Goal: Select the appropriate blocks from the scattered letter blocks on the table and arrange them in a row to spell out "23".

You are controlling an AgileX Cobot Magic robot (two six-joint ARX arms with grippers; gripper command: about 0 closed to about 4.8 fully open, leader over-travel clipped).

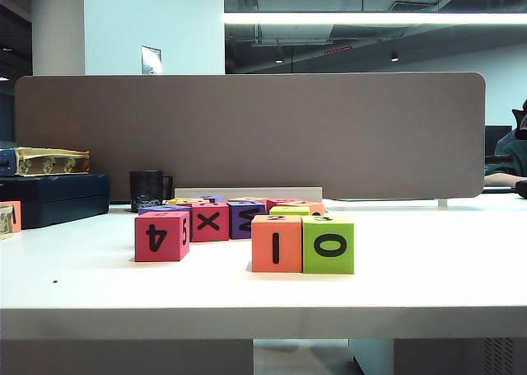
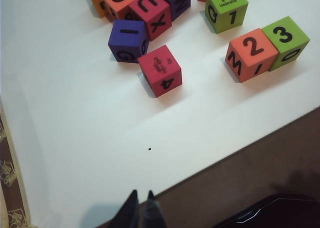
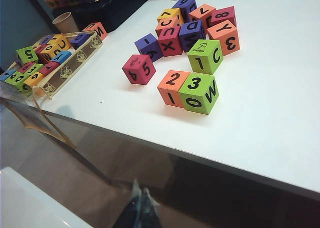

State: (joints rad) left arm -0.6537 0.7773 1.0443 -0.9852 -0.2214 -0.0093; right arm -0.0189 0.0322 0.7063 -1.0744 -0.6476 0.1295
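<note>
An orange block (image 2: 252, 47) with "2" on top and a lime-green block (image 2: 286, 35) with "3" on top sit side by side, touching, near the front of the white table (image 1: 412, 292). From the front they show "I" (image 1: 277, 243) and "O" (image 1: 328, 245). Behind them lie the scattered letter blocks (image 1: 210, 218), and a pink "4" block (image 2: 160, 70) stands apart. My left gripper (image 2: 142, 194) is shut and empty over the table's front edge. My right gripper (image 3: 141, 192) is shut and empty, off the table in front of the edge. Neither shows in the exterior view.
A grey-brown divider panel (image 1: 247, 136) closes the back. A black cup (image 1: 146, 189) and a dark case (image 1: 53, 198) stand at the back left. A tray of more blocks (image 3: 45, 62) and a paper cup (image 3: 66, 22) sit at the table's left end.
</note>
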